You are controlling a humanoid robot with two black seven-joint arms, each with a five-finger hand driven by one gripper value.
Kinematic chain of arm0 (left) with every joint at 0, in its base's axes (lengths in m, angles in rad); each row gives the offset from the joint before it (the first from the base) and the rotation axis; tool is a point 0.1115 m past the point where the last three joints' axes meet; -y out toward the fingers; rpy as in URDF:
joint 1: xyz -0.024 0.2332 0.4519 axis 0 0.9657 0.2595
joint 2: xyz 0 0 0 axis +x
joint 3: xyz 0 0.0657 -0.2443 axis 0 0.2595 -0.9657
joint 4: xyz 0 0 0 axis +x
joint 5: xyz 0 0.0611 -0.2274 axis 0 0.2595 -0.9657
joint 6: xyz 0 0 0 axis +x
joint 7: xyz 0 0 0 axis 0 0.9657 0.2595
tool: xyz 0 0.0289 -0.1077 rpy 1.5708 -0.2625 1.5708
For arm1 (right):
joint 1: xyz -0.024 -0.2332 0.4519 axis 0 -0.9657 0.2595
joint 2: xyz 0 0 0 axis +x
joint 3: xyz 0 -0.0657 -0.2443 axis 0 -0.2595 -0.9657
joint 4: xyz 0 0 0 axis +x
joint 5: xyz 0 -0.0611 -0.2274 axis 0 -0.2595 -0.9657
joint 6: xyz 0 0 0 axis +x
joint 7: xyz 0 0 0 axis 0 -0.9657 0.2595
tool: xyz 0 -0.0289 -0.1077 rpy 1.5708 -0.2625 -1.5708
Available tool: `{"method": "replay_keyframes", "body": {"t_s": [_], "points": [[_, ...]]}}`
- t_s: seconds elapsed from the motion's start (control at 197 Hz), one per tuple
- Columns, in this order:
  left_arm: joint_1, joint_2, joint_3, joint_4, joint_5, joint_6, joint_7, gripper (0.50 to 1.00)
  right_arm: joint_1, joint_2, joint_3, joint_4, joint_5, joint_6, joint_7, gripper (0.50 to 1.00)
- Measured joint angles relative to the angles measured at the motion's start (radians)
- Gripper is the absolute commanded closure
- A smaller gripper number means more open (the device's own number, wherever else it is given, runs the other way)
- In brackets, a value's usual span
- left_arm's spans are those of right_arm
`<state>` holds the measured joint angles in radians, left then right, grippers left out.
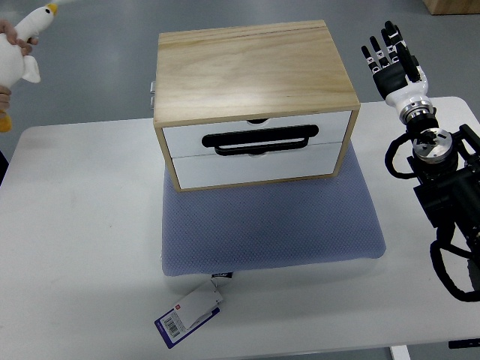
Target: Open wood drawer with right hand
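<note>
At the far left edge a person's hand (6,31) is holding a white plush duck (21,46), well clear of the work. In the middle of the white worktop (82,247) the wood drawer box (251,75) is sitting on a blue-grey mat (270,225), its two white fronts facing the camera and the black handle (261,140) running left to right across the upper drawer (255,135). A tag with a barcode (189,315) is hanging off the mat's near edge; its print is too small to read. The right robot hand (390,60) is hovering to the right of the box and further back, fingers extended and holding nothing. The handle is lying to its left and nearer the camera, so the reach looks leftward and inward. No left arm is showing.
</note>
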<state>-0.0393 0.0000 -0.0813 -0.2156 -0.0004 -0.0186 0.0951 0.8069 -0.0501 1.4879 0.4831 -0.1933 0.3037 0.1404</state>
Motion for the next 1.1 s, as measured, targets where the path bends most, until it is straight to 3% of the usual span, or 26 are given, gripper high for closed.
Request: {"method": "replay_keyframes", "body": {"t_s": [0.31,0.543,0.827,1.102], "points": [[0.001,0.000,0.001,-0.002,-0.001,0.003,0.001,0.500,0.004,-0.001,-0.011,-0.001,-0.001,0.000,-0.003,0.554],[0.001,0.000,0.000,-0.003,-0.001,0.003,0.001,0.500,0.082,-0.056,-0.185,-0.002,-0.003,-0.019,-0.010,0.554],[0.000,0.000,0.002,-0.008,0.002,-0.007,0.001,0.500,0.304,-0.255,-0.546,0.016,-0.005,-0.026,-0.092,0.554],[-0.004,0.000,0.003,-0.010,0.008,-0.012,0.001,0.500,0.646,-0.376,-1.076,0.150,-0.173,-0.009,-0.134,0.554]]}}
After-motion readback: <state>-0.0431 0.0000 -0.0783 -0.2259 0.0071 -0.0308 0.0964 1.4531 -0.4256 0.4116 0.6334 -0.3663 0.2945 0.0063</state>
